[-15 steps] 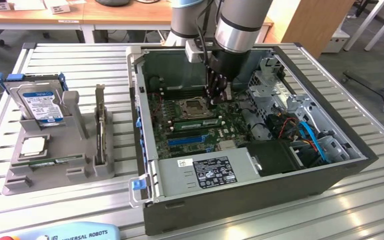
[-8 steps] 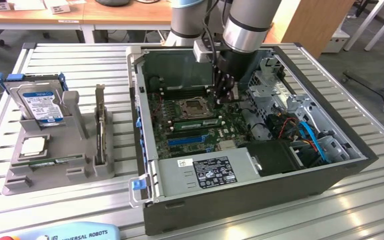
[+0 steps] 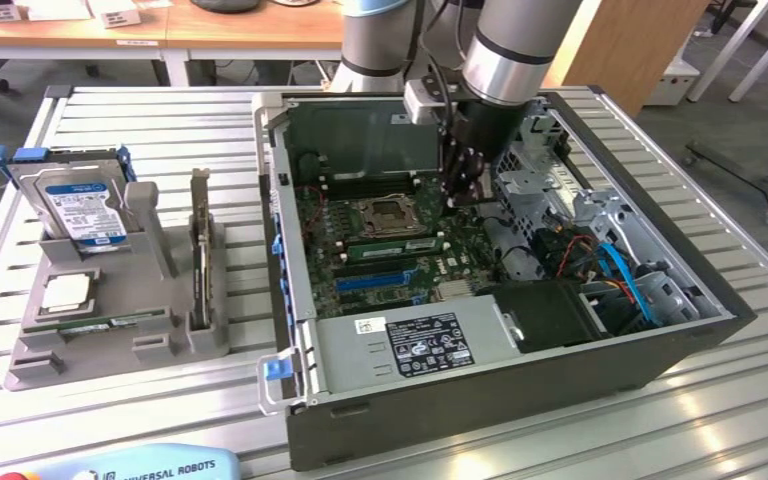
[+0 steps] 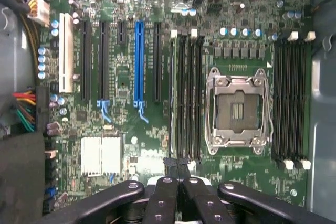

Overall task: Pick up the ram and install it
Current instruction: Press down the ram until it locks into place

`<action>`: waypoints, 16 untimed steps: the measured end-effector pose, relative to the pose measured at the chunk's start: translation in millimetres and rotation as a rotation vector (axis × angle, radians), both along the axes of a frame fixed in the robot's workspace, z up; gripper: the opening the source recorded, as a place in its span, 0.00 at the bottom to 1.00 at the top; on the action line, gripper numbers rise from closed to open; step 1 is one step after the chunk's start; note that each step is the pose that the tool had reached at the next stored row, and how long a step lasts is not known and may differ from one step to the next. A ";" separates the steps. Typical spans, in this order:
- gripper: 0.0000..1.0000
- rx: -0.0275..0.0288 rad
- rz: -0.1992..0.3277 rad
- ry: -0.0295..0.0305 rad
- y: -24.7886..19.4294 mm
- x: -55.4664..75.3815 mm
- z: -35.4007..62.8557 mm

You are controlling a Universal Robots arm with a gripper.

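Note:
A long green ram stick [image 3: 388,243] stands on edge in a memory slot between the processor socket [image 3: 391,213] and the blue card slots [image 3: 364,281]. From the wrist view it is a thin line [image 4: 172,98] beside the black memory slots [image 4: 190,98]. My gripper [image 3: 462,200] hangs inside the open computer case, above the board near one end of those slots. Its fingers [image 4: 177,165] are shut together, and I see nothing between them. Another thin green strip with a white label [image 3: 101,325] lies in the grey holder's front slot.
The grey holder [image 3: 37,365], at the exterior view's left, carries a hard drive [image 3: 80,208], a silver processor chip [image 3: 67,291] and an upright dark expansion card [image 3: 200,255]. The case walls [image 3: 491,400], power supply [image 3: 411,345] and cable bundle [image 3: 611,270] crowd the board.

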State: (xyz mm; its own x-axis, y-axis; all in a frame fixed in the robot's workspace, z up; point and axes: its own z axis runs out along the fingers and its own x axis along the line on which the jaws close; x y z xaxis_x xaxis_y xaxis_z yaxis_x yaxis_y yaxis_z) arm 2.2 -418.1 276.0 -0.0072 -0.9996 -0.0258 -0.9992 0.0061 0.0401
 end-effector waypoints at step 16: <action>0.10 0.0000 0.000 -0.0014 0.0 4.1 -9.5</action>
State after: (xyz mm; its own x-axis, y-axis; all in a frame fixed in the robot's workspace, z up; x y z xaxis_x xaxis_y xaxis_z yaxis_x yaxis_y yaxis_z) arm 6.3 -418.2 266.5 -0.0071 -0.9996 -0.0259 -0.9992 0.0061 0.0388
